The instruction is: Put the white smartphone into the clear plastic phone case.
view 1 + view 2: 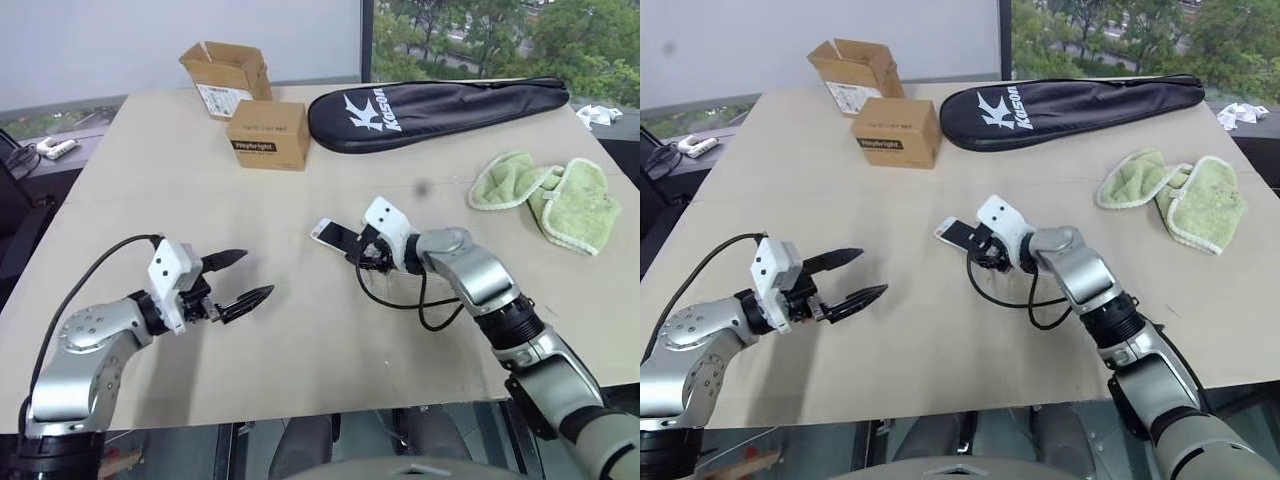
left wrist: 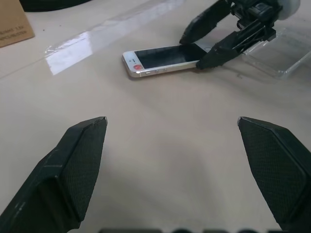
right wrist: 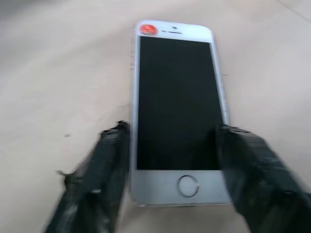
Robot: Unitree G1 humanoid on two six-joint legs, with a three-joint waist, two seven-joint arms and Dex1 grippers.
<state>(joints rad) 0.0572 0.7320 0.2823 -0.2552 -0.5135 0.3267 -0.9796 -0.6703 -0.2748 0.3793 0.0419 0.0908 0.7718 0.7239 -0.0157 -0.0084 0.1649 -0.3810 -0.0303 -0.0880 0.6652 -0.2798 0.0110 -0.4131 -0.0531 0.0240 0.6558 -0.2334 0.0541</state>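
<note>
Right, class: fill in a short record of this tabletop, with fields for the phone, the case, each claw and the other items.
phone: white smartphone with black screen, flat on the tan table, screen up
case: clear plastic phone case, lying beside the phone
right claw: fingers on either long edge of the phone
left claw: open, apart from the phone
other items: two brown cardboard boxes, black racket bag, green fuzzy cloth
</note>
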